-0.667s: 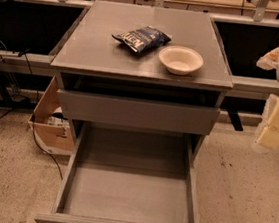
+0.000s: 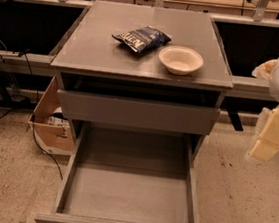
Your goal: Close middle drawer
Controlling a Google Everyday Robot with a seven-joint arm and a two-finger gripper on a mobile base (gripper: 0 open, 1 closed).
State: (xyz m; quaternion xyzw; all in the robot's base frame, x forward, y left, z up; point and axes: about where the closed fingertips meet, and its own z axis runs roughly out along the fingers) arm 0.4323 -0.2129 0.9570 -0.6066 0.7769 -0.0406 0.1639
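The middle drawer (image 2: 128, 193) is a long, shallow grey tray with a low front panel. It is pulled far out of the grey cabinet toward the camera and is empty inside. Above it, the grey drawer with the taller front panel (image 2: 137, 112) sticks out a little. My gripper (image 2: 273, 135), cream-coloured under a white arm, hangs in the air at the right edge of the view. It is to the right of the cabinet, higher than the cabinet top, and touches nothing.
On the cabinet top (image 2: 86, 52) lie a dark chip bag (image 2: 142, 38) and a white bowl (image 2: 180, 60). A cardboard box (image 2: 52, 124) and cables sit on the floor to the left. Benches and rails stand behind the cabinet.
My gripper has come down a little at the right edge. The drawers, bag and bowl have not moved.
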